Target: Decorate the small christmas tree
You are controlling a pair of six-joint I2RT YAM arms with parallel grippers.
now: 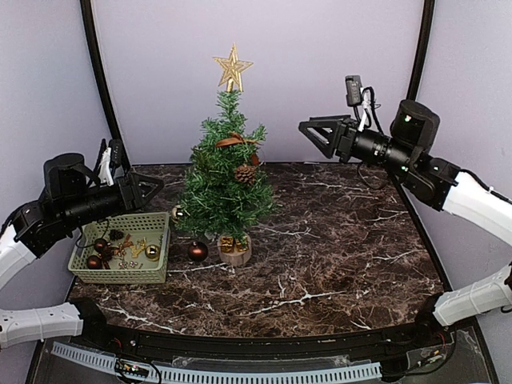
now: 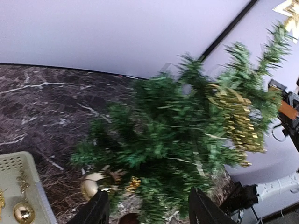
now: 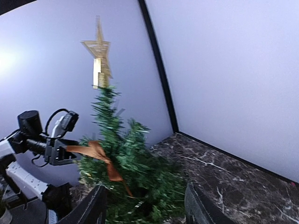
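Tree (image 1: 224, 180) upright btwn arms; L gripper (image 1: 157, 186) nearer, low; R gripper (image 1: 310, 134) higher. Both jaws spread, empty.

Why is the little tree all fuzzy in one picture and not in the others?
Left wrist view: the small christmas tree fills the frame close to the lens and looks smeared and soft. Right wrist view: the gold star is slightly streaky, and the wall at left is dim. Top external view: evenly lit and sharp.
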